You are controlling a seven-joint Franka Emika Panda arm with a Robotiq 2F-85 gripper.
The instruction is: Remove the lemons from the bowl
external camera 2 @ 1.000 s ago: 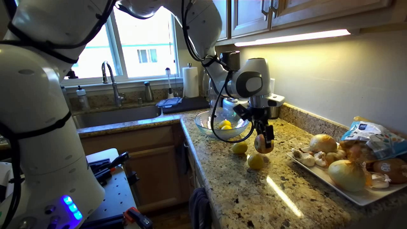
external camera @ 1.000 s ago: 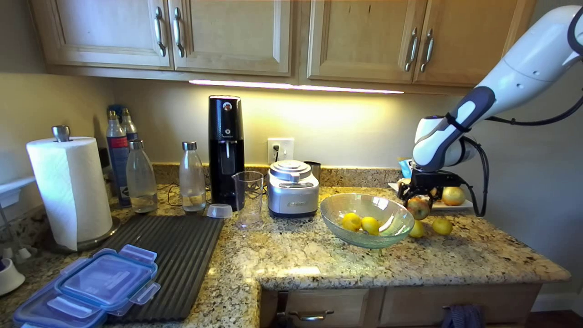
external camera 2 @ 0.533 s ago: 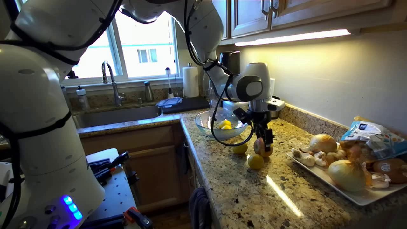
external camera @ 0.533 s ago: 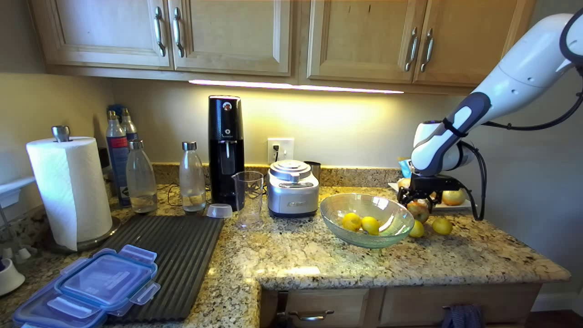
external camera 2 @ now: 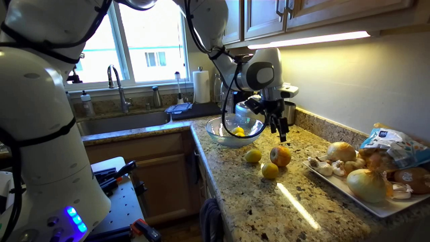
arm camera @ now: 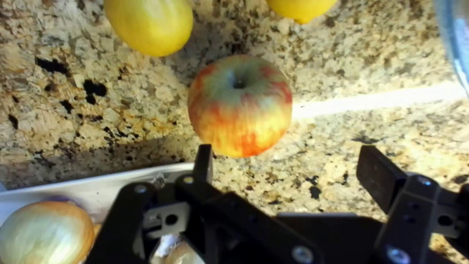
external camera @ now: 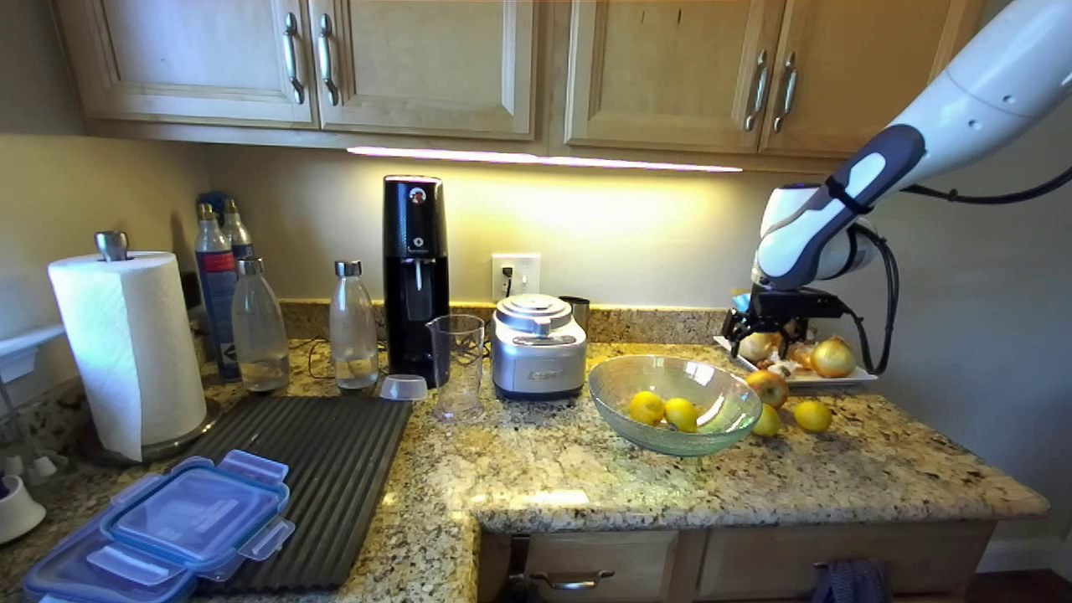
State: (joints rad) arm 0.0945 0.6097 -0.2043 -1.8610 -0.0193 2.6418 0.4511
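While two lemons [external camera: 646, 408] show in the bowl [external camera: 645, 434], two others [external camera: 813, 416] lie outside.
Between the counter's [external camera: 896, 473] front and back edges, the gripper [arm camera: 287, 157] hangs near an apple [external camera 2: 281, 156], jaws wide.

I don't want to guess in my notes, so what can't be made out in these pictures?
The bowl: cut off by the right edge of the wrist view.
One counter lemon: partly hidden by the bowl in an exterior view.
The tray: in the wrist view, partly covered by the gripper.
The blue-and-white bag: its lettering too small to read in an exterior view.
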